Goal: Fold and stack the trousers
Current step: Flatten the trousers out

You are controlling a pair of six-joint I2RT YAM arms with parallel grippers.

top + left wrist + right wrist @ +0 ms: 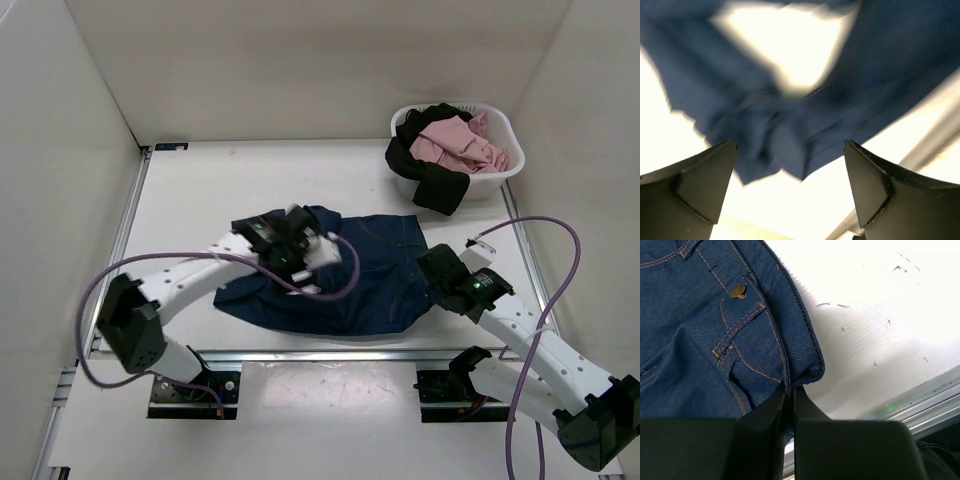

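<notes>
Trousers (pixel 385 270) lie bunched on the surface (pixel 200 190), well apart from the laundry basket (pixel 497 184), nearer the arms than it and off to its left. They are only partly folded, and the end farthest from the basket is rumpled and doubled over itself. The basket holds a pink garment (pixel 455 140) and a black garment (pixel 435 185) that hangs over its rim.

The left jaws hover over that rumpled end, spread wide with nothing between them. The left wrist view is blurred, but both fingers (pixel 700 180) stand clear of the denim. The right jaws, at the end of the trousers closest to the basket, are pressed together at the corner of the waistband (pixel 800 315), just past the brass button (pixel 737 291). They seem to nip only its very edge.

Several things could go wrong from here. The loose fold under the left jaws has nothing pinning it, so stiff denim may spring back open. The purple cable (pixel 340 270) looping above the cloth could catch and drag the fold when that arm moves. The right-hand pinch is so shallow that a firm pull might slip off the thick hem. A pull away from the basket could also slide the whole bundle toward the metal rail (pixel 330 352) at the near edge.
</notes>
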